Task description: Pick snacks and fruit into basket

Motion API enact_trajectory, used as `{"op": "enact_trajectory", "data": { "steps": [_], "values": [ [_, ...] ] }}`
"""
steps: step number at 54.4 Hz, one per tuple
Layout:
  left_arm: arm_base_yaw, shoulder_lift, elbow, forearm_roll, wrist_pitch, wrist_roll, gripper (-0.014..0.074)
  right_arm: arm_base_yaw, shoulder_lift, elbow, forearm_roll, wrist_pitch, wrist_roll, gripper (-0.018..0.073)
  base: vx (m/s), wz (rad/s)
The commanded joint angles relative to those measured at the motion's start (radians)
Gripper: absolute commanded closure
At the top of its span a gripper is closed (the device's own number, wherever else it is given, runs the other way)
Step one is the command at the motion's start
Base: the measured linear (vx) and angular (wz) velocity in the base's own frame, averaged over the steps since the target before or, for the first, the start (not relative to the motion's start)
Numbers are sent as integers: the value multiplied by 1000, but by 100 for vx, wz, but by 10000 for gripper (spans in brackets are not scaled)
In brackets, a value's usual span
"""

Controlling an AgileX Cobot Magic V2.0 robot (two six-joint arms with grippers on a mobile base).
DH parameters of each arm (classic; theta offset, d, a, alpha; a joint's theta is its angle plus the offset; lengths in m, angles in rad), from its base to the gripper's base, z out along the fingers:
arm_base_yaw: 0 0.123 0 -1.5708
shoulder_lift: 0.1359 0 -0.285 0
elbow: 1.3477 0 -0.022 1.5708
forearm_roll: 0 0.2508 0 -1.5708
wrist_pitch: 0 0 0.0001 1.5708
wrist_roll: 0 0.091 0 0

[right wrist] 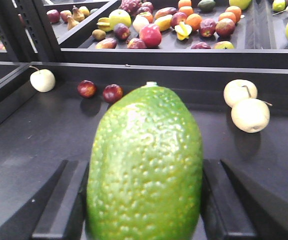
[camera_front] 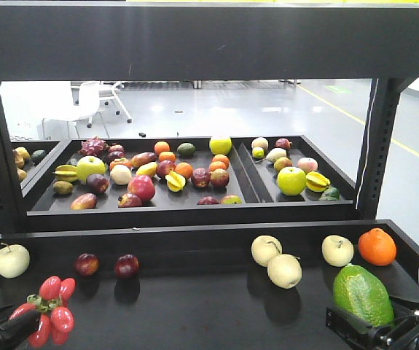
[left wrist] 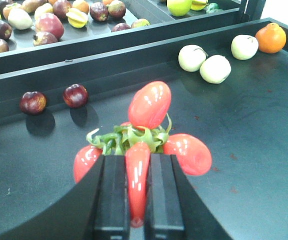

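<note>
**A:** Exterior front-facing view first: you have both task fruits already in hand. The left gripper (camera_front: 20, 327) sits at the lower left corner with the cluster of glossy red ovals (camera_front: 52, 310) at its tip, lifted clear of the dark shelf (camera_front: 194, 306). The right gripper (camera_front: 369, 332) sits at the lower right, and the bumpy green fruit (camera_front: 363, 293) stands on it, leaning up and to the left. No basket shows anywhere here, so you can't yet tell which arm is nearer to it.

**B:** And what does each wrist camera tell you about the hold?

**A:** Left wrist-mounted view: your jaws are clenched on one red oval (left wrist: 136, 177) of the cluster, whose long axis runs straight along the fingers (left wrist: 111, 200). The green stem (left wrist: 128, 137) and the other ovals fan out beyond the tips, so the bulk of the load hangs ahead of the jaws. Two dark red plums (left wrist: 53, 99) lie close together behind it.

**B:** And the right?

**A:** Right wrist-mounted view: the green fruit (right wrist: 146, 167) fills the gap between the black fingers (right wrist: 63, 205), long axis pointing away from the wrist. Your jaws are grasping it at its sides. Two pale pears (right wrist: 246, 105) lie touching, off to the right and well beyond it.
</note>
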State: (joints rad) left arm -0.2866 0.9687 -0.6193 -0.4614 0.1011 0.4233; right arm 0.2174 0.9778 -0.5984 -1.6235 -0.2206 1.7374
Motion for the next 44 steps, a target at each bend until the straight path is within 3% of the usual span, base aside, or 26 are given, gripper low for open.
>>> {"op": "enact_trajectory", "data": {
  "steps": [1, 44],
  "values": [
    [-2, -16, -26, -11, -80, -8, 599, -4, -17, -29, 6, -8, 1, 568, 0, 0],
    [-2, -16, -26, -11, -81, -8, 599, -4, -17, -29, 6, -5, 1, 568, 0, 0]
  ]
}}
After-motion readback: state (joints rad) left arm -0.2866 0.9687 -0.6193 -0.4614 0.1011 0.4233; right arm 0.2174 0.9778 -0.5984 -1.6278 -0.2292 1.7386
